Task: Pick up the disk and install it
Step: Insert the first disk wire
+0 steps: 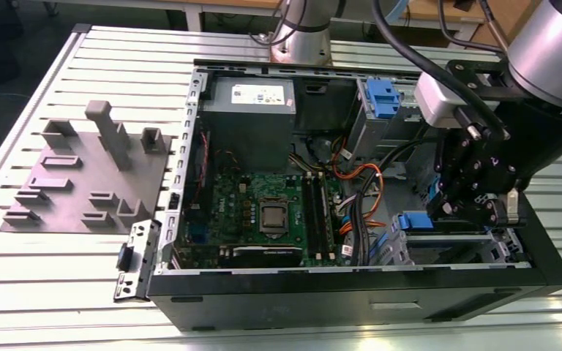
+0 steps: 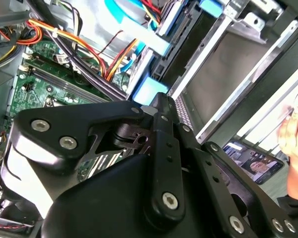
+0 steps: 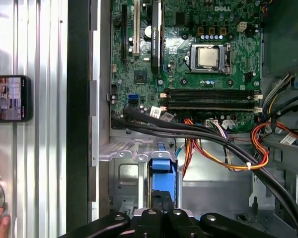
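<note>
Inside one open computer case [image 1: 359, 292], one claw [image 3: 161, 210] over one blue-railed disk [image 3: 163, 176], grip indiscernible.

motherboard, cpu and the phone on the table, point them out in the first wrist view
motherboard [image 3: 154, 64], first wrist view, bare green board left of the socket
cpu [image 3: 207, 57], first wrist view, centre of its metal lid
phone [image 3: 10, 98], first wrist view, middle of its screen

Even, bright overhead light on my bench; the ribbed table [image 1: 27, 292] glares almost white along the near edge in the exterior view. The open computer case [image 1: 359, 292] sits darker inside, its wall in shadow. In the second wrist view my gripper linkage [image 2: 159, 198] looms close and soft, with pale sheen on its black metal. The motherboard [image 3: 188, 59] reads crisp in the first wrist view.
</note>
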You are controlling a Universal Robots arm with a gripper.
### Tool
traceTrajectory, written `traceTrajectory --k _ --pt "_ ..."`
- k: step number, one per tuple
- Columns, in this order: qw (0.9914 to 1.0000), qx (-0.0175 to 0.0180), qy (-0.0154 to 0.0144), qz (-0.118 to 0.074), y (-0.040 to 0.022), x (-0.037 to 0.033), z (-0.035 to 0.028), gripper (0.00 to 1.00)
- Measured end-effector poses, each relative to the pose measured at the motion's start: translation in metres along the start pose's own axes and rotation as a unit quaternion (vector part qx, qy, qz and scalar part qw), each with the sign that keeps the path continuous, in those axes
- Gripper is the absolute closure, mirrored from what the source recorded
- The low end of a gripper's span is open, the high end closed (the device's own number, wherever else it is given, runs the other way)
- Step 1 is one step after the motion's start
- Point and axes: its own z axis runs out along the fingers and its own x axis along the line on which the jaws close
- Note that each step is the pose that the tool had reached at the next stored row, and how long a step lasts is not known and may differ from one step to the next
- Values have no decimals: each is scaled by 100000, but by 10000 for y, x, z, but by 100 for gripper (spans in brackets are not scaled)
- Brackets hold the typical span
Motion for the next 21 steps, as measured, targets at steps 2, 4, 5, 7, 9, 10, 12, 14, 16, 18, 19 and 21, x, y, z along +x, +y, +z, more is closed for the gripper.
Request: traceTrajectory --k 2,4,5,7,9,10,12,14,16,18,19,21 --pt "100000 1 3 -4 -28 0 0 89" --pt "100000 2 -3 -3 -46 -1 1 89" --pt "100000 1 -2 -2 -49 -1 1 89" --pt "100000 -1 3 6 -49 0 0 89" --pt "100000 2 -1 -1 -51 -1 1 89" --pt "100000 2 2 -1 -51 -1 1 89" --pt "100000 2 3 -1 -51 -1 0 89" --pt "100000 0 3 0 -52 -1 0 89" --pt "100000 2 -1 0 -52 -1 1 89" --pt "100000 1 1 -2 -52 0 -1 89" --pt "100000 0 6 -4 -52 0 -6 89" --pt "100000 2 2 -2 -53 0 -30 89"
